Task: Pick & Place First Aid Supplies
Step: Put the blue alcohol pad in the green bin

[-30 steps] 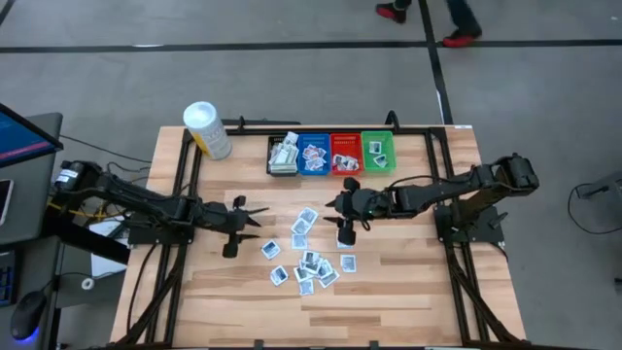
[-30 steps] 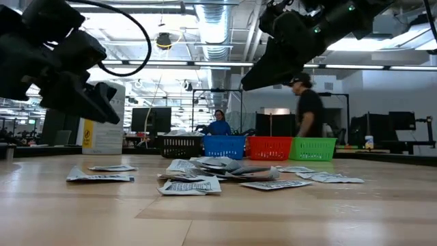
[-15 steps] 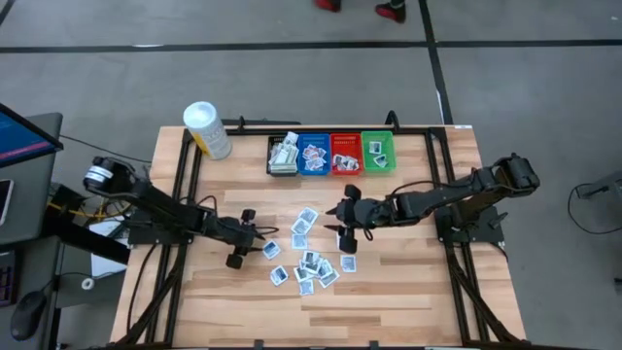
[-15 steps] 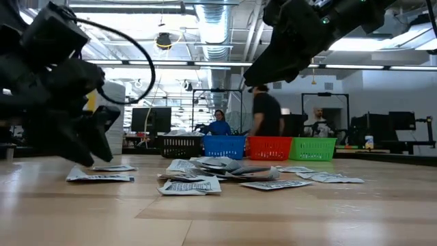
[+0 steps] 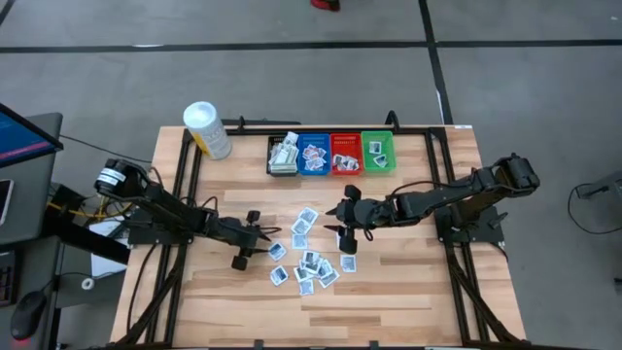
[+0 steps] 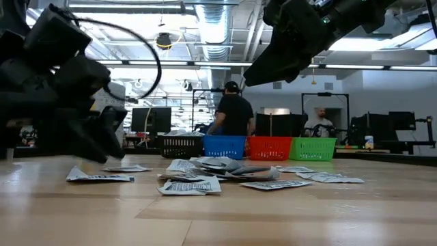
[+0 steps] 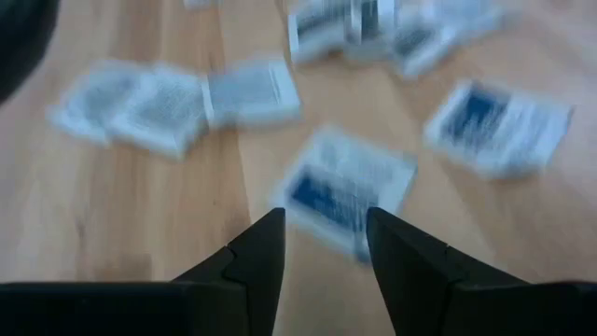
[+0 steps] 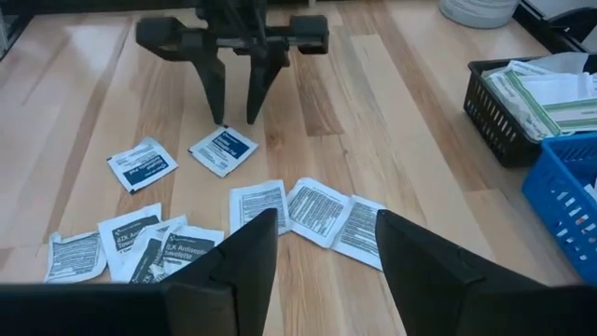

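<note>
The left gripper (image 5: pixel 255 239) hangs low over the worktop (image 5: pixel 408 292), fingers spread, empty, just beside a blue-marked packet (image 5: pixel 276 250). The other first aid supplies (image 5: pixel 313 262) lie scattered mid-worktop. The right gripper (image 5: pixel 343 211) hovers above them, spread, empty.

Left end effector (image 6: pixel 102 137) hangs low over the wood surface (image 6: pixel 273 219), just above a flat packet (image 6: pixel 99 177). Right end effector (image 6: pixel 273 65) sits high up, over the packet pile (image 6: pixel 212 172) mid-surface. Behind the pile: black (image 6: pixel 180 146), blue (image 6: pixel 224 146), red (image 6: pixel 269 147), green (image 6: pixel 313 148) bins in a row. Person in dark top (image 6: pixel 234 113) stands beyond them.
</note>
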